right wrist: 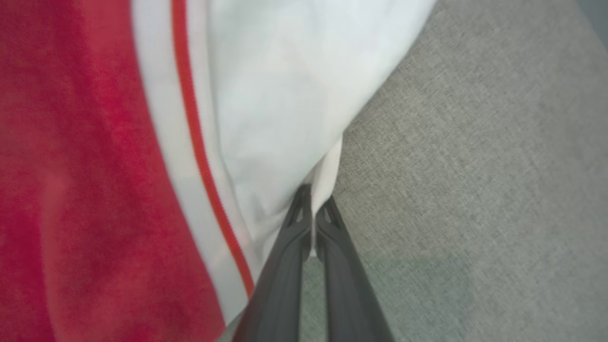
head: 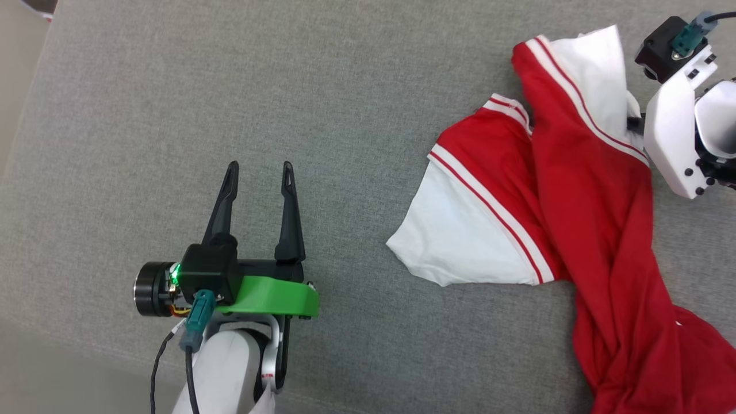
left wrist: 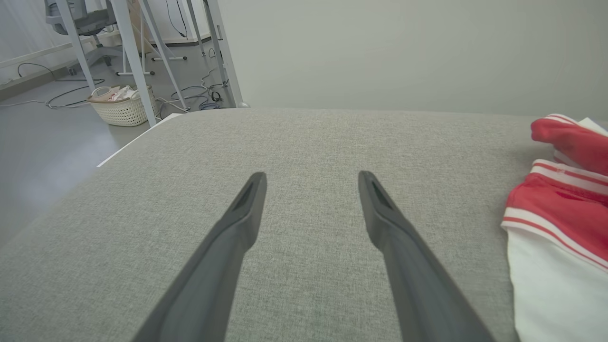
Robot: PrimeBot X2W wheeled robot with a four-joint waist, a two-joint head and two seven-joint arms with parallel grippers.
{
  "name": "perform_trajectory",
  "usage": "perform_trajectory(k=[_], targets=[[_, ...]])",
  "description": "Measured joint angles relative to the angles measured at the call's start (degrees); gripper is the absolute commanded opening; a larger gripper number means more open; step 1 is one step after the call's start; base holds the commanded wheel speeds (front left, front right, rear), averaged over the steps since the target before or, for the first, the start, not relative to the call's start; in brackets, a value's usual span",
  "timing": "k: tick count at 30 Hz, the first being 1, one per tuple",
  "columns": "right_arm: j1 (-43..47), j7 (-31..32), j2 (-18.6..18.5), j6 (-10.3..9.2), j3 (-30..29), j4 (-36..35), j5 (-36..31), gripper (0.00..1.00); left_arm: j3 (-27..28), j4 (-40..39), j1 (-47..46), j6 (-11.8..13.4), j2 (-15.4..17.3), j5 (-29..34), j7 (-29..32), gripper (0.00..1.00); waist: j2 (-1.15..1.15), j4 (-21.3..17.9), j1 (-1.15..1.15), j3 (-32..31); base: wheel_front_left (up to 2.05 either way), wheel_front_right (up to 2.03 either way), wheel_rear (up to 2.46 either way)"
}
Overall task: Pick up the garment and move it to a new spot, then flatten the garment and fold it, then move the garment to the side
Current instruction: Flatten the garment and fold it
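While left hand [head: 260,165] gapes, right hand [right wrist: 315,200] pinches garment [head: 581,201].

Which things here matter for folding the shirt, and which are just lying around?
Part of the job: the garment, its white sleeve pinched in the right gripper; the left gripper, open above the grey padded surface.
Lying about: the woven basket, the frame legs and the cables on the floor.

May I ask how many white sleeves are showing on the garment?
2: one sleeve lies flat toward the left gripper; the other, at the garment's far end, is pinched by the right gripper.
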Motion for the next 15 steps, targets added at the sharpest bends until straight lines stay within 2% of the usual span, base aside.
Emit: perform_trajectory(k=[6, 10, 15], targets=[[0.02, -8.75, -0.56, 0.0, 0.0, -0.19, 0.25, 0.0, 2.22, 0.58, 2.37, -1.11, 0.0, 1.54, 0.0, 1.0, 0.0, -1.75, 0.0, -3.92, 0.0, 0.0, 0.0], [1.35, -14.3, -3.65, 0.0, -1.05, -1.24, 0.42, 0.0, 3.67, 0.94, 4.43, -2.18, -0.01, 2.59, 0.0, 1.0, 0.0, -3.36, 0.0, -6.88, 0.0, 0.0, 0.0], [8.22, -20.53, -7.83, -0.01, -3.7, -2.23, 2.57, 0.0, 5.06, 1.08, 7.06, -3.23, -0.01, 3.35, 0.0, 1.0, 0.0, -5.79, 0.0, -10.58, 0.0, 0.0, 0.0]])
